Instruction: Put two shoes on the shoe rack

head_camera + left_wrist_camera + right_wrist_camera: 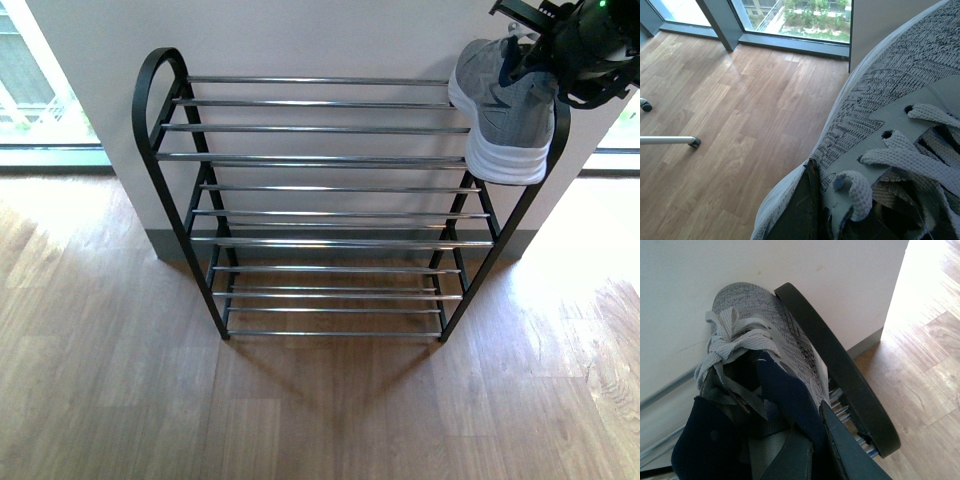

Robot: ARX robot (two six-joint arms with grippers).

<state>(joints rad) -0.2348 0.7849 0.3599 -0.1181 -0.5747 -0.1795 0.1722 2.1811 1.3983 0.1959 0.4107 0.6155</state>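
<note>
my right claw point(556, 52) is clamping a grey sneaker point(505, 110), tilted by the end arch of the shoe rack point(320, 159). left claw point(804, 212) is gripping the other sneaker point(900, 90). letting go while it's tilted is risking a slide-off.

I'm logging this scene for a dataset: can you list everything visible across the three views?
rack: one, black frame with chrome bars, against the wall
shoes: two, grey knit, white soles; one at the rack's top right end, one above the floor in the left wrist view
wall: one, white, behind the rack
floor: light wood
windows: bright, either side of the wall
legs: two, white with dark feet, on the floor
right claw: black, gripping the rack-end shoe
left claw: dark, gripping the other shoe
</note>
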